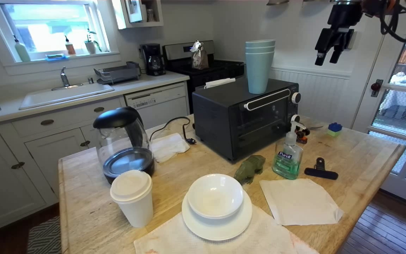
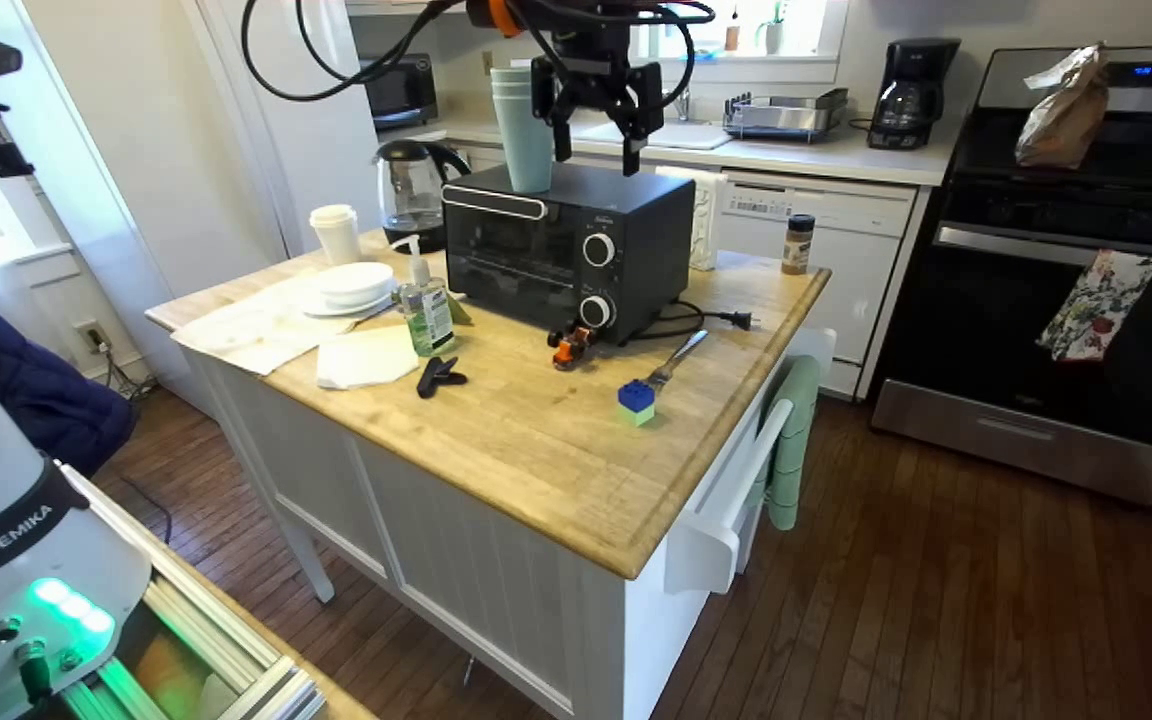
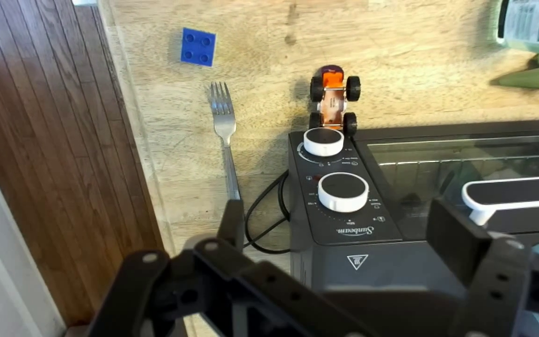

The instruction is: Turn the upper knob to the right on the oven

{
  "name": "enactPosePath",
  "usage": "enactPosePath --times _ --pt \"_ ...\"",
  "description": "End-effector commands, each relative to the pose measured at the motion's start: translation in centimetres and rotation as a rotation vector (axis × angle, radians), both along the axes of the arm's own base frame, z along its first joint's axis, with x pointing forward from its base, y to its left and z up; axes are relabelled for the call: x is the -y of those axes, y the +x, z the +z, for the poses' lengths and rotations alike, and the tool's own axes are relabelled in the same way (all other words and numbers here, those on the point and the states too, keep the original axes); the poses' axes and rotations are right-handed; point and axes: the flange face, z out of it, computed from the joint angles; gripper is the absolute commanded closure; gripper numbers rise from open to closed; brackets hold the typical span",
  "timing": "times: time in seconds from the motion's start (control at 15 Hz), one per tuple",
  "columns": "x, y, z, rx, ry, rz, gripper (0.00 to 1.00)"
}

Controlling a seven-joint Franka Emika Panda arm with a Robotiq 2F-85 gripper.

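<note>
Aloft in an exterior view, the gripper [image 1: 327, 60] hangs apart from the oven [image 1: 238, 113], jaws spread wide, holding nothing. In an exterior view, cups [image 2: 519, 140] stand on the oven; the upper knob [image 2: 598, 250] sits on its front, above the lower knob [image 2: 596, 311]. In the wrist view, a toy car [image 3: 332, 100] is just in front of the oven, a fork [image 3: 225, 127] near its side.
</note>
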Motion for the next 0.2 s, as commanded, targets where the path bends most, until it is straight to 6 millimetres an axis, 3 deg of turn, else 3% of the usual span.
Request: enactPosePath --times 0.0,0.13 --pt "-0.03 -0.02 0.14 -0.001 -0.001 0.002 0.00" --pt "-0.11 -0.10 0.15 -0.001 -0.001 0.003 0.00"
